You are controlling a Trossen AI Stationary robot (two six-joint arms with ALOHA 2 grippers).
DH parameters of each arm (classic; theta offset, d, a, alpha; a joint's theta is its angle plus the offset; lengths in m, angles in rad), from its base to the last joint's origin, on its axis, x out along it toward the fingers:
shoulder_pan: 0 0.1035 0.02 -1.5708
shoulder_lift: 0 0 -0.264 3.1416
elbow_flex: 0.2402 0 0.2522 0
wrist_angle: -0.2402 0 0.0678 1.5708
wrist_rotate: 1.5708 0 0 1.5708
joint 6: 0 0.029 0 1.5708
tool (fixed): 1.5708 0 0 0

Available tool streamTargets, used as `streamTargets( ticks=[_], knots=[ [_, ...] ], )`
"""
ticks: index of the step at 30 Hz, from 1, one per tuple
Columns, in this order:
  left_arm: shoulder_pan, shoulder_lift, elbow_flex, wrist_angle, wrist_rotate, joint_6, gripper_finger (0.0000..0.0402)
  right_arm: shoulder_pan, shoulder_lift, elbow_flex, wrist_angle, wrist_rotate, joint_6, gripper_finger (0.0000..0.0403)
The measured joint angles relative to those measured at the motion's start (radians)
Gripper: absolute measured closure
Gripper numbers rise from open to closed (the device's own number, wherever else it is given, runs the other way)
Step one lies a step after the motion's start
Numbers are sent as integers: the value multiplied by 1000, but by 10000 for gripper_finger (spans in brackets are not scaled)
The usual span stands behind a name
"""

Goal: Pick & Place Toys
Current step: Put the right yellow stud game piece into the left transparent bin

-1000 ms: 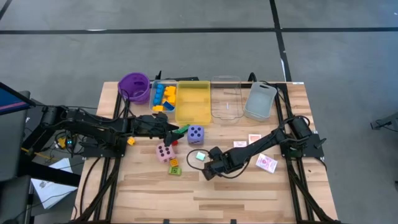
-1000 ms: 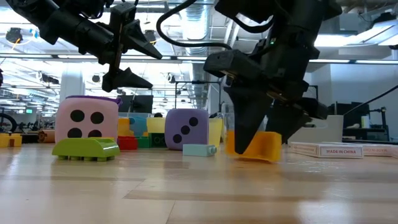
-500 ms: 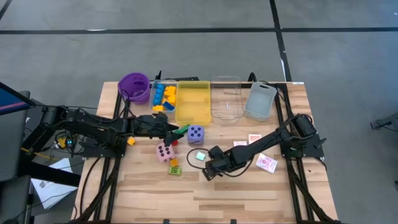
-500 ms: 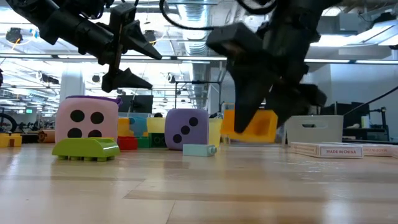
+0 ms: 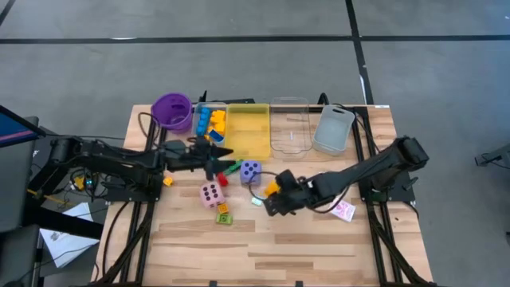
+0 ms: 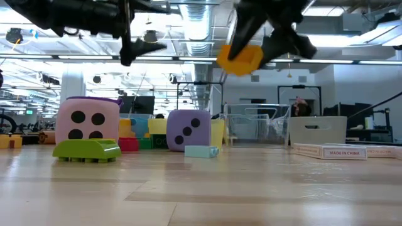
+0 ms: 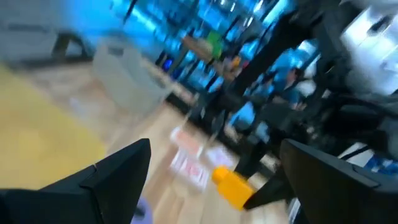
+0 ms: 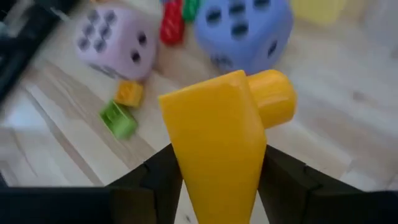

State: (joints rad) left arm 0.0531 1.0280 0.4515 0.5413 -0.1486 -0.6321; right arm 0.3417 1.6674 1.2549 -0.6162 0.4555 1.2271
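Observation:
My right gripper (image 5: 276,201) is shut on a yellow building block (image 8: 217,137) and holds it high above the table's middle (image 6: 240,58). Below it lie a purple die (image 5: 250,171), a pink die (image 5: 210,194), a pale blue block (image 5: 256,200), a green block (image 5: 225,218) and red and green blocks (image 5: 227,171), all resting on the wood. My left gripper (image 5: 217,154) hangs open and level above the table, left of the purple die, with nothing between its fingers (image 7: 118,171). My right gripper pinches the yellow block's two sloping sides (image 8: 180,168) between its two fingers (image 8: 283,180). The fingers slant down from the table's right side. The block's round stud (image 8: 273,99) sticks out beyond the fingertips. The block hangs lifted clear of the table.
Along the far edge stand a purple cup (image 5: 172,111), a small clear bin of blocks (image 5: 210,123), a yellow tray (image 5: 248,131), a clear tray (image 5: 289,127) and a grey tray (image 5: 333,129). Red-patterned cards (image 5: 343,211) lie at the right. Bare wood spreads along the near edge.
My right gripper has risen from the table with the yellow block, which now hangs well clear of the wood above the dice. My left gripper has gone up a little and tipped its fingers up to level, still open.

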Motion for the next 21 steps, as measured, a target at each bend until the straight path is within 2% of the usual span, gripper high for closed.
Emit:
streamTargets(
  ticks=[3,6,11,14,17,21],
  knots=[
    [14,-54,0,-7,0,-63,50,-8,-50,0,23,48,-67,226],
    [16,-96,0,-11,11,-215,50,-10,-99,0,68,81,-191,241],
    [11,-112,0,-49,122,-495,50,-9,-154,0,245,91,-504,271],
    [-9,-95,0,-49,178,-612,50,-10,-169,0,364,92,-632,275],
    [-39,-78,-1,-46,203,-683,50,-23,-173,1,433,92,-686,267],
    [-78,-52,-1,-37,208,-772,50,-41,-173,1,444,92,-688,256]
  ],
)
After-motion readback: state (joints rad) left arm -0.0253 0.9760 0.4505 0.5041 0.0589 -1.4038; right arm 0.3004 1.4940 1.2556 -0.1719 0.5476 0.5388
